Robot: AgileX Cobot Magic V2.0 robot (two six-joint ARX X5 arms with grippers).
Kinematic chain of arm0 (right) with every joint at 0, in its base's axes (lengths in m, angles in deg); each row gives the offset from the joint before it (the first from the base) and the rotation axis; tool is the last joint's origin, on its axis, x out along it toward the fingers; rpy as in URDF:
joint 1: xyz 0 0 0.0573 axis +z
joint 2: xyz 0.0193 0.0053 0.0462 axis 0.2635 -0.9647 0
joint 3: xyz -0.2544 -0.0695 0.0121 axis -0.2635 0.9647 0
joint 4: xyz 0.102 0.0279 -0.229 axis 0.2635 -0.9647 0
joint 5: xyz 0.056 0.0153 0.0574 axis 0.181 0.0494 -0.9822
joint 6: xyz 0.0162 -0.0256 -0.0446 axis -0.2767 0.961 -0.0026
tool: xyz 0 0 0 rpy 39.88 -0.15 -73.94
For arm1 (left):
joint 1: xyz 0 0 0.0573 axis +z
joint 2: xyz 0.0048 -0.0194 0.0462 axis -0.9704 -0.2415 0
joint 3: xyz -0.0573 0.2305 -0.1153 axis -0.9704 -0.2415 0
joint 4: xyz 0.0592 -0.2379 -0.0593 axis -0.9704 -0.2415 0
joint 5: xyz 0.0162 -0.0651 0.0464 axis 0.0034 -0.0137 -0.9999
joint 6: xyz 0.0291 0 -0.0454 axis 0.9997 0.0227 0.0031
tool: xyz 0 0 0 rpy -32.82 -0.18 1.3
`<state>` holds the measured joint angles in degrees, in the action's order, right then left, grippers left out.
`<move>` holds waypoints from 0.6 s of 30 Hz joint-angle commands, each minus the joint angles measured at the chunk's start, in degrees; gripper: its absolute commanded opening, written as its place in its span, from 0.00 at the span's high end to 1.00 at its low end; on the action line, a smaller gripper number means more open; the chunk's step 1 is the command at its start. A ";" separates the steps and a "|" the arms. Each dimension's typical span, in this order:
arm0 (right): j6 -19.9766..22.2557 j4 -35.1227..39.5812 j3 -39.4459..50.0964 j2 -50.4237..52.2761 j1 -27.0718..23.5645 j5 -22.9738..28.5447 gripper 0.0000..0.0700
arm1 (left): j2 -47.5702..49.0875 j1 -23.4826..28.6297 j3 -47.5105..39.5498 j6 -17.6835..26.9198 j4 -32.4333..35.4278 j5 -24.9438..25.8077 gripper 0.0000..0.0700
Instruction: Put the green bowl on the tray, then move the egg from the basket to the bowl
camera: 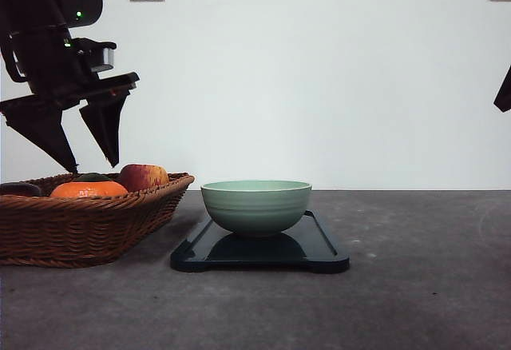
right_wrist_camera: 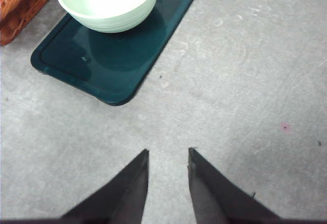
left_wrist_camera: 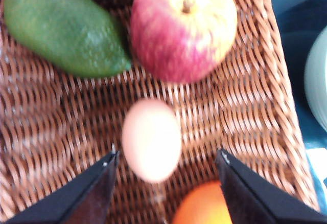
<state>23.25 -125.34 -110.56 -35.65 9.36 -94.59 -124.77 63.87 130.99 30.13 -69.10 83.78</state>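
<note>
The green bowl [camera: 255, 206] stands upright on the dark tray [camera: 259, 254] at the table's middle, and its inside looks bare [right_wrist_camera: 107, 1]. The wicker basket [camera: 80, 226] sits to the tray's left. My left gripper [camera: 94, 165] hangs open just above the basket. In the left wrist view the pale egg [left_wrist_camera: 152, 139] lies on the basket's weave [left_wrist_camera: 245, 106], between the spread fingertips of the left gripper [left_wrist_camera: 166, 155] and below them. My right gripper [right_wrist_camera: 167, 151] is open by a narrow gap with nothing in it, over bare table short of the tray [right_wrist_camera: 117, 55].
In the basket a red-yellow apple [left_wrist_camera: 183, 27], a green avocado [left_wrist_camera: 64, 27] and an orange [left_wrist_camera: 204, 206] lie around the egg. The apple [camera: 144, 176] and orange [camera: 88, 188] rise above the basket rim. A part of the right arm [camera: 503, 90] shows at the far right edge.
</note>
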 commanded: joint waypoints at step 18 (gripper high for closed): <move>-0.20 0.37 -0.07 -0.22 0.28 0.98 0.79 | -8.06 -0.25 1.54 0.99 3.72 -0.91 0.44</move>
<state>23.25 -125.34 -110.56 -35.65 9.36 -93.69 -131.20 63.84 131.05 30.20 -65.69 83.15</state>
